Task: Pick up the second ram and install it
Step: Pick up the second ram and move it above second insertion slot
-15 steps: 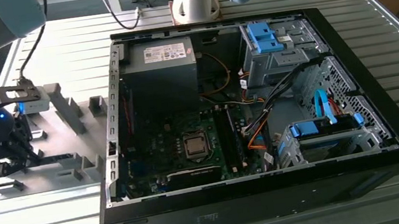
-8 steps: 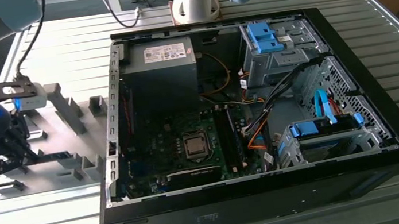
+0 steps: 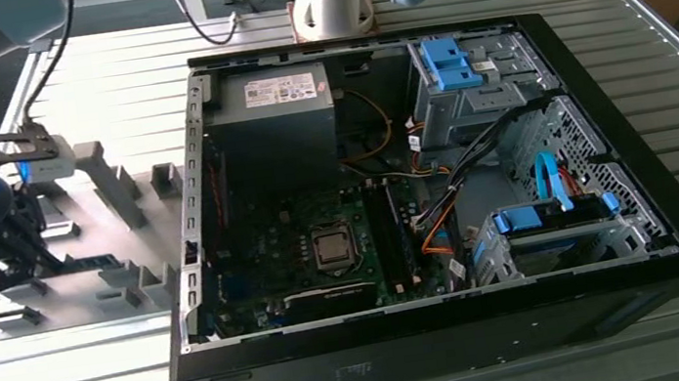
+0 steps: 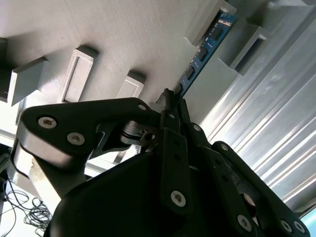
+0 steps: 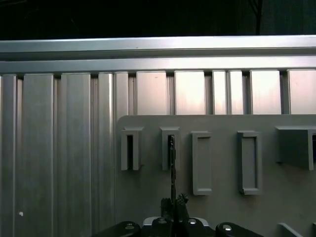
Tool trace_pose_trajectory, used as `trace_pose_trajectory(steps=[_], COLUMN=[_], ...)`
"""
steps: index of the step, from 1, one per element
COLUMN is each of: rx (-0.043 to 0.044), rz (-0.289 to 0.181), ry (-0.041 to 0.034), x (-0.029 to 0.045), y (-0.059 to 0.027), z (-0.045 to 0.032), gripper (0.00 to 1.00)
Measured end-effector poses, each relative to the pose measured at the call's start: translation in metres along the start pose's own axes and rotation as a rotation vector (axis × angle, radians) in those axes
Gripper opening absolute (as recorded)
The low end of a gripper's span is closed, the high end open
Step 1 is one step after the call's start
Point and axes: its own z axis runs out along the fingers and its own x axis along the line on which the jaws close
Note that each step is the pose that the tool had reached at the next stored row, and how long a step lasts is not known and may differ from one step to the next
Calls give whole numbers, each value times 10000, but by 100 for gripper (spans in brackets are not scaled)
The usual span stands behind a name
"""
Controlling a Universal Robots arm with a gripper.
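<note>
Jaws: together, clamped on the near end of the ram (image 4: 200, 54), one finger against each flat face as far as the second wrist view shows. Location of the ram: on the grey plate (image 4: 123, 29), which lies on the slatted surface (image 5: 59, 148) at the exterior view's left of the open case (image 3: 661, 237); it is not in the board. Its far end sits in a slotted block (image 4: 205, 24). Hazards, in my judgement: I hold one end only, so the long free length can pivot or slip in the grip. Any tilt while the far end is inside the slot would bind it against the block walls and load the thin board. A skewed grip would also leave the contact edge out of line with the memory slots (image 3: 388, 233) and risk a strike on the case wall. Orientation: the ram stands on edge, showing as a thin line in the first wrist view (image 5: 172, 163). Its long axis runs straight away from me along the plate, in line with the slot, chip face sideways.
</note>
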Motion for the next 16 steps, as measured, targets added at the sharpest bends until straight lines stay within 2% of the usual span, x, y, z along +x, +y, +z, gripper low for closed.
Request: trace_pose_trajectory(steps=[11, 16], rx=[0, 0], rz=[0, 1], ry=[0, 0], x=[-3, -3], y=[1, 2], z=[-158, -175], gripper=[14, 14])
